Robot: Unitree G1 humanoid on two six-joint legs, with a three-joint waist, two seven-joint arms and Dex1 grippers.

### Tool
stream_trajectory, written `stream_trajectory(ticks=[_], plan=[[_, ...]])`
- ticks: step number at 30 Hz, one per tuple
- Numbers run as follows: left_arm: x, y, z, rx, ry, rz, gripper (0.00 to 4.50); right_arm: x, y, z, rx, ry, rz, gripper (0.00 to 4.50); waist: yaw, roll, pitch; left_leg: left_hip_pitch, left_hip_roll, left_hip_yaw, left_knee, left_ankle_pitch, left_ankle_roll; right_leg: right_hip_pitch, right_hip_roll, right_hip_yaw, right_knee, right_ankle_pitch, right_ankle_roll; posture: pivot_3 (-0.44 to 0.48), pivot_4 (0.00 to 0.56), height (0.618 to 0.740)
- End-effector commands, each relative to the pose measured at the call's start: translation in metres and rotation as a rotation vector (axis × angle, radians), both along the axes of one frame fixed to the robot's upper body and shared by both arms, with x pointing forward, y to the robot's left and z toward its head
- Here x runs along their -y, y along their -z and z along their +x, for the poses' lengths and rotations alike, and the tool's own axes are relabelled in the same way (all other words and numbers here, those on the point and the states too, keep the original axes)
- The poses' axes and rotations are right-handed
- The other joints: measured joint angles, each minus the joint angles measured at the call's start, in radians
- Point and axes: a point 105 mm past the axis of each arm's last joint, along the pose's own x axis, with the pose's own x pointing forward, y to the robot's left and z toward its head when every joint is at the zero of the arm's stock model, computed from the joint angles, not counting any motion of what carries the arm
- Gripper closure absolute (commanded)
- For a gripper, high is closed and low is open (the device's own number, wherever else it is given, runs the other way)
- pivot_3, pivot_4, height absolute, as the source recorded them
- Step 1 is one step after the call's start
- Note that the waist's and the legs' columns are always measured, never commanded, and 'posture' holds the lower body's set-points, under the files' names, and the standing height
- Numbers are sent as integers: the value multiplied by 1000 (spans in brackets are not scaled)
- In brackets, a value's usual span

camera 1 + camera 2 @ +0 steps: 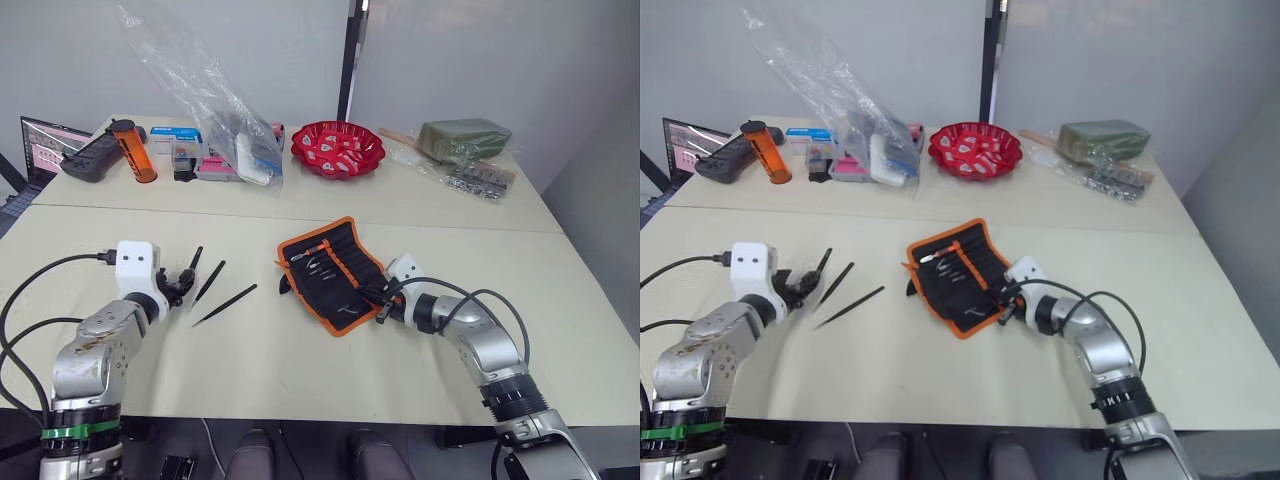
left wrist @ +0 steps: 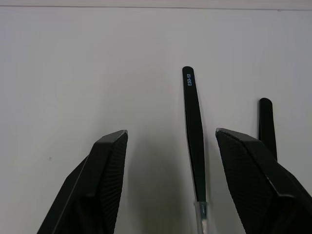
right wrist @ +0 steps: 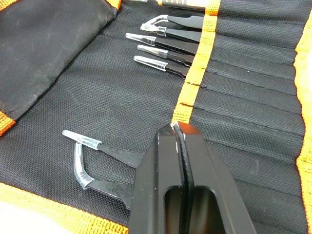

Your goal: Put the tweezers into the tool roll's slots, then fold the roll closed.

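Observation:
The tool roll (image 1: pixel 330 270) lies unrolled mid-table, black with orange edging. Several tweezers (image 3: pixel 165 46) with clear tip caps sit in its slots (image 3: pixel 253 97). Two more capped pairs lie on the fabric, their rear ends hidden under my right gripper (image 3: pixel 178 127), which is shut with its tips at the orange strip down the roll's middle. Three loose tweezers lie left of the roll: a short one (image 1: pixel 196 258), a middle one (image 1: pixel 209 281) and a longer one (image 1: pixel 225 305). My left gripper (image 2: pixel 170 131) is open, and one pair (image 2: pixel 193 141) lies between its fingers.
Along the back of the table stand a red bowl (image 1: pixel 338 148), a clear plastic bag (image 1: pixel 215 110) over small boxes, an orange cylinder (image 1: pixel 133 150), a black controller (image 1: pixel 92 155), a laptop (image 1: pixel 45 140) and a bagged green box (image 1: pixel 465 138).

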Motion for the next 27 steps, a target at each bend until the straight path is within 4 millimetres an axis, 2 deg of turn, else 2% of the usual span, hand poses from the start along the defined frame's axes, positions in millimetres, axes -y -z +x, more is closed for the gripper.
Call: stream_trajectory(ticks=[1, 4, 6, 10, 13, 14, 18, 20, 22, 25, 27], plan=[[5, 3, 2, -15, 8, 3, 1472, 15, 35, -9, -131, 62, -73, 4500, 1, 0, 0, 0, 0, 0, 0, 0, 0, 0, 0, 0, 0, 0, 0, 0, 150, 740], [8, 10, 2, -49, 23, 3, 1472, 15, 35, -10, -131, 63, -73, 4500, 2, 1, 0, 1, 0, 0, 0, 0, 0, 0, 0, 0, 0, 0, 0, 0, 150, 740], [9, 14, 2, -67, 26, 10, 1985, 15, 35, -9, -129, 65, -73, 4500, 3, 3, -1, 1, -1, 0, 0, 0, 0, 0, 0, 0, 0, 0, 0, 0, 150, 740], [4, 16, 3, -68, 5, 15, 3286, 16, 34, -9, -124, 70, -71, 4500, 4, 6, -3, 1, -1, 0, 0, 0, 0, 0, -1, 0, -1, 0, 0, 0, 150, 740], [0, 11, 3, -45, -10, -6, 4279, 16, 34, -9, -123, 72, -70, 4500, 4, 6, -3, 1, -1, 0, 0, 0, 0, 0, -1, 1, -1, 0, 0, 0, 150, 740], [-3, 8, 3, -33, -23, -9, 4459, 16, 34, -9, -123, 73, -70, 4500, 4, 7, -3, 1, -1, 0, 0, 0, 0, 0, -1, 1, -1, 0, 0, 0, 150, 740], [-14, -2, 2, 22, -87, -32, 4459, 16, 35, -10, -124, 75, -69, 4500, 4, 7, -3, 1, -1, 0, 0, 0, 0, 0, -1, 1, -1, 0, 0, 0, 150, 740], [-16, -17, 2, 93, -98, -39, 4459, 17, 35, -10, -124, 83, -65, 4500, 3, 6, -3, 1, -1, 0, 0, 0, 0, 0, 0, 1, 0, 0, 0, 0, 150, 740], [-14, -40, 3, 177, -79, -52, 4459, 16, 35, -11, -123, 85, -64, 4500, 3, 6, -3, -1, -1, 0, 0, 0, 0, 0, 0, 1, 0, 0, 1, 0, 150, 740], [-8, -57, 4, 204, -43, -53, 4459, 15, 37, -12, -123, 84, -67, 4500, 6, 6, -3, -4, -1, 0, 0, 1, 1, 0, 0, 1, 0, 2, 3, 0, 150, 740], [5, -72, 7, 229, 12, -76, 4459, 16, 39, -12, -123, 88, -73, 4500, 6, 6, -3, -4, -1, 0, 0, 1, 1, 0, 0, 1, -1, 2, 4, 0, 150, 740]])
